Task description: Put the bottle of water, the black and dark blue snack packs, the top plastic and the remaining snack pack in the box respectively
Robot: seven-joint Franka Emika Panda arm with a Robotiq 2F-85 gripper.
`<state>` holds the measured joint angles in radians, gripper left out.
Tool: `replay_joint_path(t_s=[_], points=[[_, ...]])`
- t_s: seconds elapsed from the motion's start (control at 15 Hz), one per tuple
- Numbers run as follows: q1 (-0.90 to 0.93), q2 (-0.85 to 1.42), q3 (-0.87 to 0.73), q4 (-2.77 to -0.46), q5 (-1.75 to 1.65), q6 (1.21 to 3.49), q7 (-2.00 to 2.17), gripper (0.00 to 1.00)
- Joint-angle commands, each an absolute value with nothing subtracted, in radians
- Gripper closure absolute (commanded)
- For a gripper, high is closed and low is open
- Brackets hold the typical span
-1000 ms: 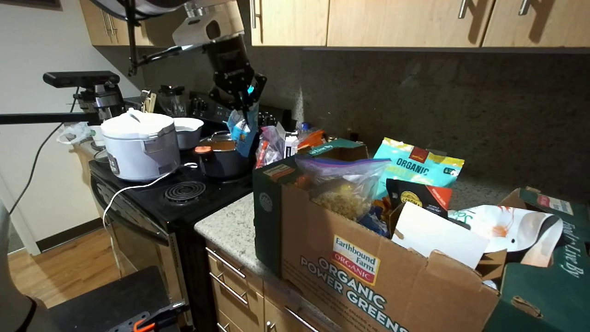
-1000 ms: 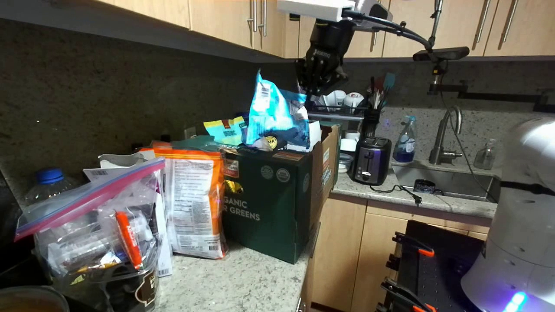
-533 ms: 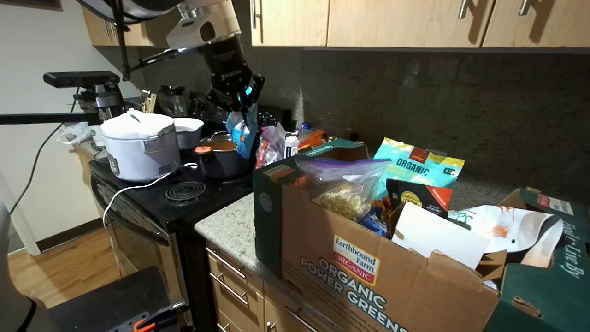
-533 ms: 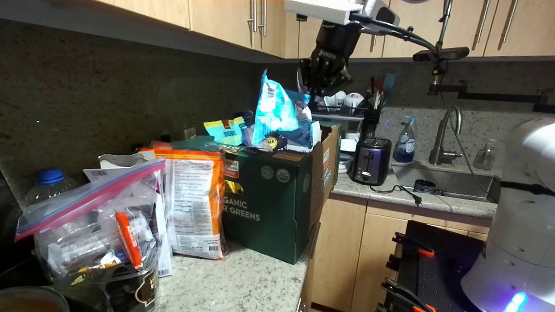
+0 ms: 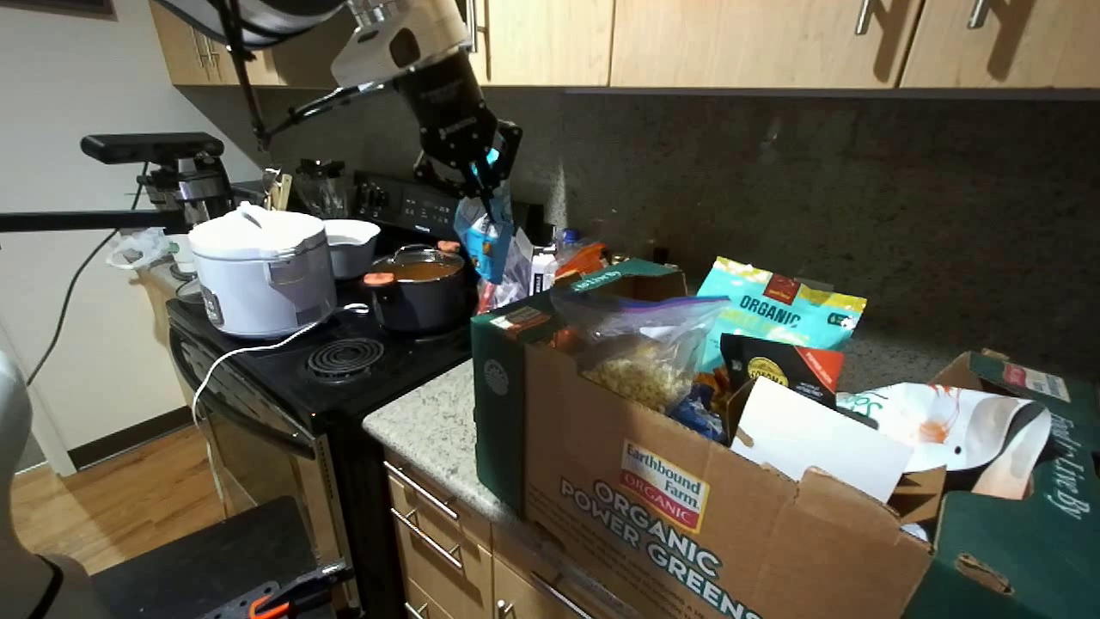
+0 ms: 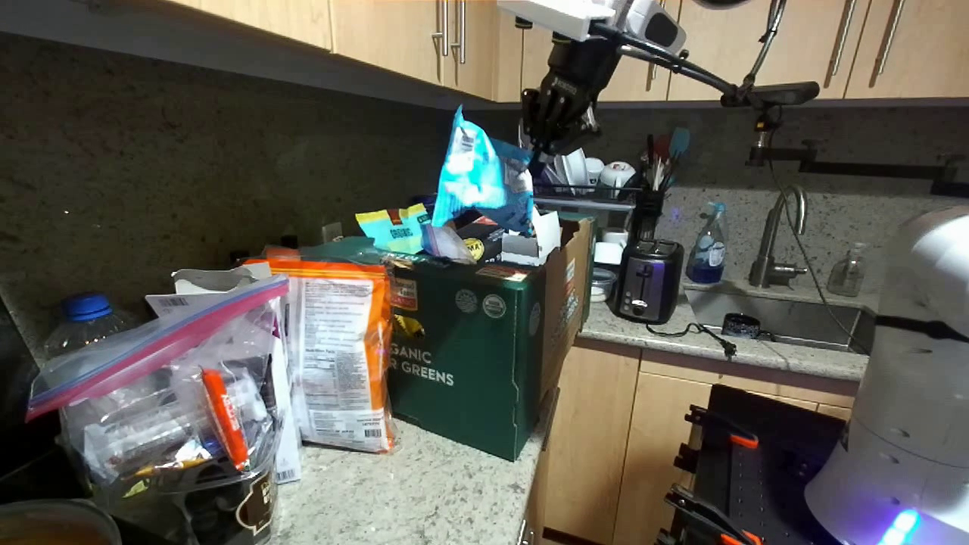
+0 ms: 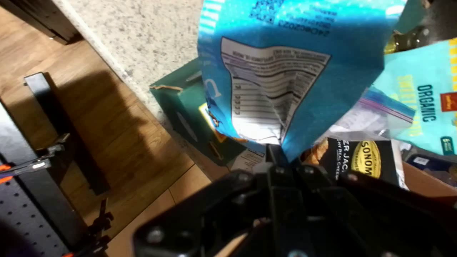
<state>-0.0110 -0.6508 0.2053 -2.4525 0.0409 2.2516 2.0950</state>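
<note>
My gripper [image 7: 285, 157] is shut on the lower-pinched edge of a bright blue snack pack [image 7: 342, 71], which fans out beyond the fingertips. In both exterior views this pack [image 5: 485, 245] hangs from the gripper [image 5: 491, 206], apart from the box [image 5: 799, 533] in an exterior view. The brown-and-green box holds a black snack pack [image 5: 778, 365], a dark blue pack [image 5: 698, 417], a clear zip bag [image 5: 640, 370] and a teal pack [image 5: 778, 305]. A clear bottle with a blue cap [image 6: 87, 309] stands outside the box, partly hidden. Which plastic is the top one, I cannot tell.
On the counter beside the box stand an orange-and-white pack [image 6: 337, 356] and a stuffed zip bag [image 6: 174, 424]. A lidded pot [image 5: 421, 297] and a white cooker [image 5: 258, 275] occupy the stove. Wall cabinets [image 5: 756, 43] overhang the counter.
The gripper has carried the blue pack upward and, in an exterior view, to the right, mostly clear of the pot's outline. More of the box's contents now shows beneath it.
</note>
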Motion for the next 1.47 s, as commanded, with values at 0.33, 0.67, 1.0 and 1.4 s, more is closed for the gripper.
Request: replay_joint_path(t_s=[0.33, 0.67, 1.0, 1.4], points=[[-0.241, -0.560, 0.265, -2.442, -0.138, 2.387, 2.350, 1.00], [-0.287, -0.466, 0.246, -2.451, -0.245, 2.423, 2.491, 1.00], [-0.289, -0.330, 0.232, -2.473, -0.331, 2.530, 2.622, 1.00], [-0.456, -0.232, 0.366, -2.487, -0.316, 2.528, 2.604, 1.00]])
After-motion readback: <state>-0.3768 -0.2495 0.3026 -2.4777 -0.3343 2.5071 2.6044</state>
